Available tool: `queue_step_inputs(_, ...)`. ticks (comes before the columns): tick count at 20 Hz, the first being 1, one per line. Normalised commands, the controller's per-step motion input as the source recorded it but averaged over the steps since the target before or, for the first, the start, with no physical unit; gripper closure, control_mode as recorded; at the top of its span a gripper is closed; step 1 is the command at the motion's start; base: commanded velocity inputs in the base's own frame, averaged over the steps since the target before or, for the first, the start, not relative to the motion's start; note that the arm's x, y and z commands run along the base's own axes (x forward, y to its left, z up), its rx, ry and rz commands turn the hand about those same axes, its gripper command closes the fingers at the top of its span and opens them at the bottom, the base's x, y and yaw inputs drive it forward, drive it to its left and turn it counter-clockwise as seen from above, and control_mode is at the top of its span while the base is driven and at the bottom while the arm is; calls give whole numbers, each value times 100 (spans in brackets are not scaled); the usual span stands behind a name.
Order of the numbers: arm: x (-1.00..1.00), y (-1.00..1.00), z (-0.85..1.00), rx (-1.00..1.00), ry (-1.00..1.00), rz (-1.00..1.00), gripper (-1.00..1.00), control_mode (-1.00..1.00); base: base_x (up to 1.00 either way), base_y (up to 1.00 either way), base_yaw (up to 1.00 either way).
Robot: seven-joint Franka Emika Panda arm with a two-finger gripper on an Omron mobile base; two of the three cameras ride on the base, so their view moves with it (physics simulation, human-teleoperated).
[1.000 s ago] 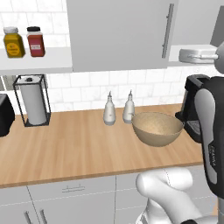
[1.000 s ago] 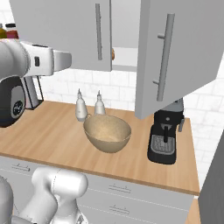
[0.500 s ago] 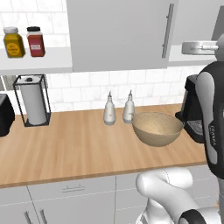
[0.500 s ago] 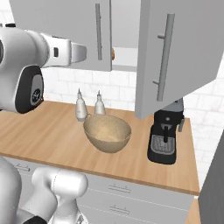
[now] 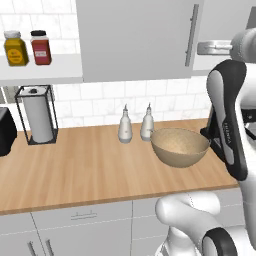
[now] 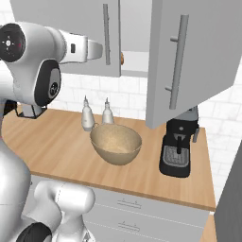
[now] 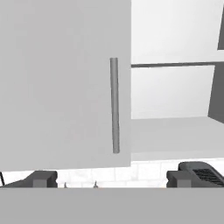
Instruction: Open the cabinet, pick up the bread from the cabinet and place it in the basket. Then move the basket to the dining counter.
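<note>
Probably light, crusty, crushable: bread [image 6: 122, 58] peeking past left door edge on cabinet [image 6: 203, 47] shelf, above basket [image 6: 116, 143]. Best pinched gently across middle. Gripper [image 7: 112, 179] fingertips spread, empty.

Cabinet [image 5: 135, 40] plain flat grey, handle [image 5: 190, 35] grey bar. Basket [image 5: 180, 146] tan, fine woven speckle. Worktop [image 5: 75, 170] light wood grain. Wall tiles [image 5: 100, 107] white with pale grey grout. Two bottles [image 5: 135, 125] off-white with grey tops. Coffee machine [image 6: 177, 146] black. Jars on white shelf [image 5: 42, 70]: one yellow [image 5: 16, 49], one red [image 5: 41, 48]. Paper roll [image 5: 39, 119] white in black wire holder. Drawer fronts [image 5: 80, 216] light grey. Bread [image 6: 122, 58] a golden-brown sliver.
</note>
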Motion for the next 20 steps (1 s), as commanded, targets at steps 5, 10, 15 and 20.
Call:
queue_step_inputs(5, 56, 0, -1, 0, 1, 0, -100, -100, 0, 0, 0)
queue_step_inputs(10, 46, -10, -9, 0, 0, 0, -100, -100, 0, 0, 0)
queue_step_inputs(15, 35, -21, -27, 0, 0, 0, -100, -100, 0, 0, 0)
queue_step_inputs(20, 31, 0, -12, 0, 1, 0, -100, -100, 0, 0, 0)
